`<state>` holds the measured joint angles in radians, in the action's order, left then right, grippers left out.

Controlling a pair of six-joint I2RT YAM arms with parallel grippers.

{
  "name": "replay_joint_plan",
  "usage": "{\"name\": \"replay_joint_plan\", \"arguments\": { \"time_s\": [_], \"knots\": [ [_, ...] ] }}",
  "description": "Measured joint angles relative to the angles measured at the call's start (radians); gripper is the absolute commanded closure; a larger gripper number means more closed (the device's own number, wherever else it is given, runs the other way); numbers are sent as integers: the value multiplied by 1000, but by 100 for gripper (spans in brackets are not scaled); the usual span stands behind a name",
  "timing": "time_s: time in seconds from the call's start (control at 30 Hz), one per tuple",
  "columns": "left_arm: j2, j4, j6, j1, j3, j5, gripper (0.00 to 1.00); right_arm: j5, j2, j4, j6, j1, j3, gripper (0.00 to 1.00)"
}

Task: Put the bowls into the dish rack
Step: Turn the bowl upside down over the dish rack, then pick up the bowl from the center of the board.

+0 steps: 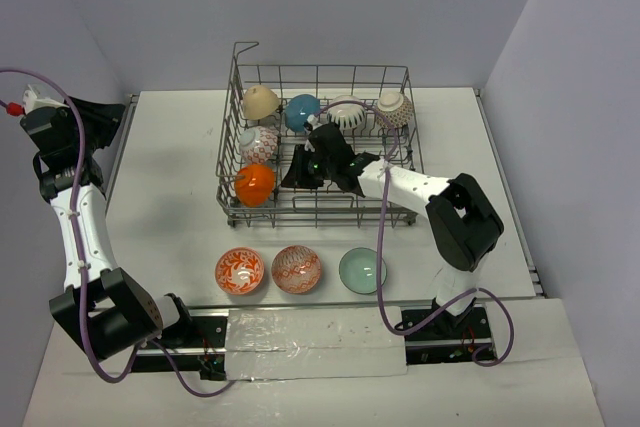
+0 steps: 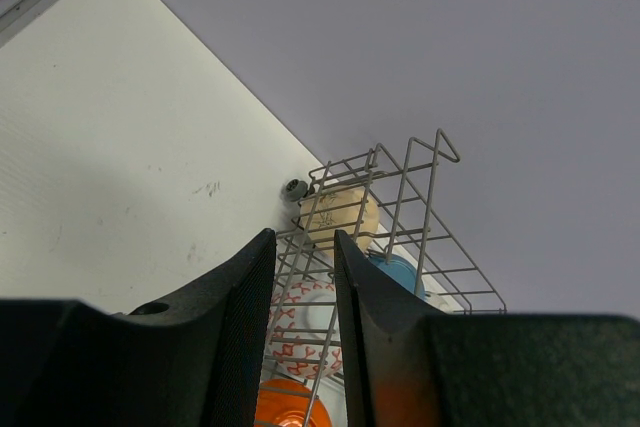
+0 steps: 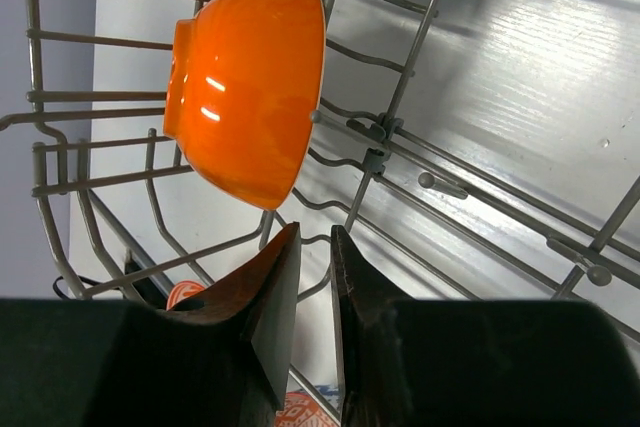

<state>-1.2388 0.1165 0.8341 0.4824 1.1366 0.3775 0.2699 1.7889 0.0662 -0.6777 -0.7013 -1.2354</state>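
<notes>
The grey wire dish rack [image 1: 410, 137] stands mid-table. In it are a tan bowl [image 1: 260, 102], a teal-blue bowl [image 1: 301, 112], a white striped bowl [image 1: 347, 112], a dotted white bowl [image 1: 395, 107], a red-patterned white bowl [image 1: 258, 143] and a plain orange bowl [image 1: 255, 184]. My right gripper [image 1: 297, 175] is inside the rack, just right of the orange bowl [image 3: 250, 87]. Its jaws [image 3: 316, 237] stand a narrow gap apart and hold nothing. My left gripper [image 1: 105, 115] is raised at the far left, narrowly open and empty [image 2: 305, 242], pointing at the rack [image 2: 420, 177].
Three bowls sit on the table in front of the rack: two orange-red patterned ones [image 1: 240, 270] [image 1: 296, 269] and a pale green one [image 1: 361, 269]. A taped strip [image 1: 315, 342] runs along the near edge between the arm bases.
</notes>
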Motion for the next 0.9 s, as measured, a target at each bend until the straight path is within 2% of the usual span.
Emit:
{"name": "replay_joint_plan", "arguments": {
  "time_s": [0.23, 0.4, 0.63, 0.8, 0.9],
  "knots": [
    [0, 0, 0, -2, 0, 0, 64, 2, -9, -18, 19, 0, 11, 73],
    [1, 1, -2, -10, 0, -11, 64, -20, -128, -19, 78, 0, 64, 69],
    [14, 1, -6, -22, 0, -25, 64, -18, -277, 20, 250, -1, -117, 66],
    [15, 1, -14, -26, 0, -37, 64, -10, -401, 27, 380, -18, -130, 69],
    [18, 1, -22, -31, 0, -38, 64, -2, -476, 75, 499, -91, -129, 68]
  ]
}}
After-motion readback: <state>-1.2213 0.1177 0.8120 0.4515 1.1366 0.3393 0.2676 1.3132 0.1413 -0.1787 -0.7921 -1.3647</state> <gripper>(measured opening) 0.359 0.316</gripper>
